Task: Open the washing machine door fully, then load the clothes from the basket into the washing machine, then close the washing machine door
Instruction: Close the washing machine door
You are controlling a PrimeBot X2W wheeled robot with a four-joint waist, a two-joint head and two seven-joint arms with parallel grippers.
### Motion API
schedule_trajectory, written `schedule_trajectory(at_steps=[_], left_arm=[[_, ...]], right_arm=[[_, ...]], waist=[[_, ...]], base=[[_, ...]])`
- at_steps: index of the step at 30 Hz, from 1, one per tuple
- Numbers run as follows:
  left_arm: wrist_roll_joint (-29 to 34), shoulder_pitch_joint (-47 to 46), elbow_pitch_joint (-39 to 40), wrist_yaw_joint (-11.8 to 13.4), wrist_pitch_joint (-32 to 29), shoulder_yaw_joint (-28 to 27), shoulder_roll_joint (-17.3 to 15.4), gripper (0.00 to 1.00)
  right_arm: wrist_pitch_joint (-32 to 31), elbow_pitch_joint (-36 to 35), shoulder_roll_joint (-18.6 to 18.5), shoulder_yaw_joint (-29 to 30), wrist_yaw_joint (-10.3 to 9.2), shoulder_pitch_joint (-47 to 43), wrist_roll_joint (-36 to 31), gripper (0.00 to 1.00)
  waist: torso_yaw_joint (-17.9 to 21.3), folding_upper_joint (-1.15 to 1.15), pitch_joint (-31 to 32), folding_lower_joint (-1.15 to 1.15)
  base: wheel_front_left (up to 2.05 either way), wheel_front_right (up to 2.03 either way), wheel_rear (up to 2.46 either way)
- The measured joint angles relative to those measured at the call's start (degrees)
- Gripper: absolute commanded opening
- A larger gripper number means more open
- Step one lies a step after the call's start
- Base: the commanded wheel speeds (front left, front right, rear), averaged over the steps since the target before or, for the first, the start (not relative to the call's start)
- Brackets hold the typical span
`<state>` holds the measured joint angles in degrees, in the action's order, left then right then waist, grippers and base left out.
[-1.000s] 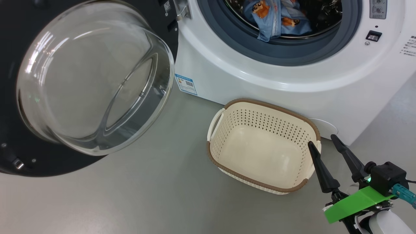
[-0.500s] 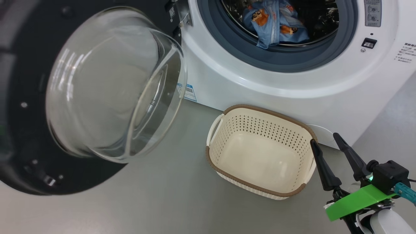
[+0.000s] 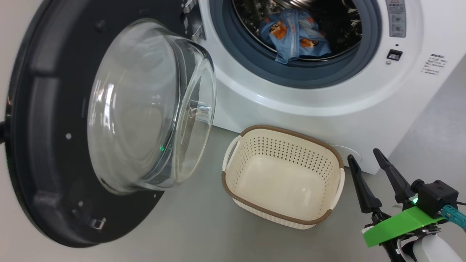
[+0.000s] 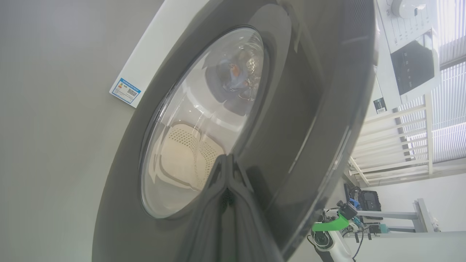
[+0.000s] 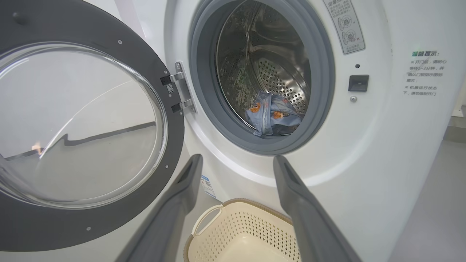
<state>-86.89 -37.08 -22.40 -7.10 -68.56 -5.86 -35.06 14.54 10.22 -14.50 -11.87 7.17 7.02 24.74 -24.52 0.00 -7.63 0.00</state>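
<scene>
The clothes (image 3: 291,36) loaded, our clenched left end effector (image 4: 227,160) leans on the washing machine door (image 3: 43,145) to close it; right end effector (image 3: 362,153) released

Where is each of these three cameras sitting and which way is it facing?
Head view: on the robot's head, facing forward and down at the basket and open washing machine door; right gripper open, lower right.
Left wrist view: on the left wrist, facing the door's outer side up close; left gripper shut, bottom centre.
Right wrist view: on the right wrist, facing the washing machine front-on and the clothes in its drum, between open fingers.
Shared: head and right wrist views both show door, clothes, basket.
</scene>
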Motion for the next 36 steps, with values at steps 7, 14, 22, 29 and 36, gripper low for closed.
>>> schedule_trajectory(at_steps=[7,14,22,29,36], left_arm=[[-0.77,0.81,5.08,0.00,-2.57,2.23,0.45,0.00],[-1.41,1.26,9.31,0.00,-5.13,4.31,2.00,0.00],[-2.97,1.97,12.40,0.00,-6.15,6.69,4.24,0.00],[-1.63,1.97,12.66,0.00,-4.87,7.49,5.32,0.00],[-0.47,1.94,13.01,0.00,-3.23,7.91,6.01,0.00]], right_arm=[[0.00,0.02,0.32,0.88,0.00,-0.67,0.00,1.00],[0.00,-0.02,1.18,1.27,0.00,-0.78,-0.01,1.00],[0.00,-0.12,1.77,2.15,0.00,-2.27,-0.02,1.00],[0.00,-0.25,2.02,2.54,0.00,-2.27,-0.02,1.00],[0.00,-0.49,2.21,2.80,0.00,-2.27,-0.05,1.00]], waist=[[1.91,0.00,1.21,0.00],[4.49,0.00,1.94,0.00],[8.78,0.00,2.54,0.00],[12.74,0.00,2.73,0.00],[17.29,0.00,2.53,0.00]], base=[[0.00,0.00,0.00],[0.00,0.00,0.00],[0.00,0.00,0.00],[0.00,0.00,0.00],[0.00,0.00,0.00]])
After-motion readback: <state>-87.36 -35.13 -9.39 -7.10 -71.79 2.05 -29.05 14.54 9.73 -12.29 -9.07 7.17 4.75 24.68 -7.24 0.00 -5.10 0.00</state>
